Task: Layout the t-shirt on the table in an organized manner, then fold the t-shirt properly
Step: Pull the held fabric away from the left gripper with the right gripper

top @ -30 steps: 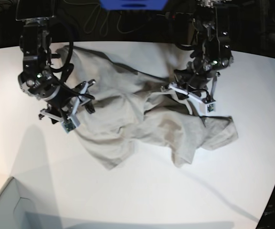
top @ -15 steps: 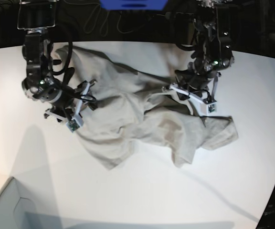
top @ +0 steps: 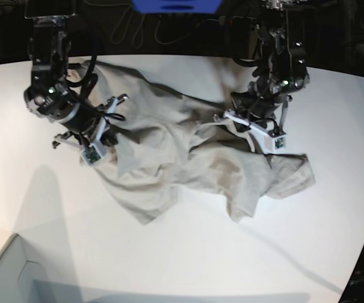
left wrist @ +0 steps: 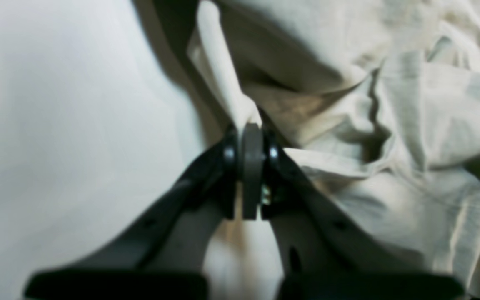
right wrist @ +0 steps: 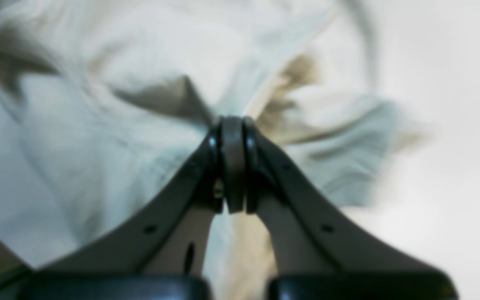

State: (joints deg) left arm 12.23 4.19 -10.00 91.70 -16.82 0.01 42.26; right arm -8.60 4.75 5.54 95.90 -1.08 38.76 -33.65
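Table (top: 188, 265): large white top with a curved far edge, seen whole only in the base view; the wrist views show only plain white patches of it.

T-shirt (top: 188, 158): light grey-beige, lying crumpled across the middle of the table, bunched in heavy folds, one sleeve (top: 292, 177) spread toward the base view's right. Its overall outline shows in the base view alone. The left wrist view gives close folds and a seam; the right wrist view gives blurred ridges of cloth gathered toward the jaws.

Pale box corner (top: 5, 271): at the base view's lower left edge, apart from the shirt; absent from both wrist views.

Left gripper (left wrist: 251, 137): jaws pressed together on a narrow raised fold of the t-shirt, the pinched strip standing up from the tips. In the base view it sits over the shirt's right-hand portion (top: 232, 120), the pinch itself not legible.

Right gripper (right wrist: 232, 125): jaws drawn fully together with cloth puckered at the tips, clamped on the t-shirt. The base view places it at the shirt's left edge (top: 103, 129).
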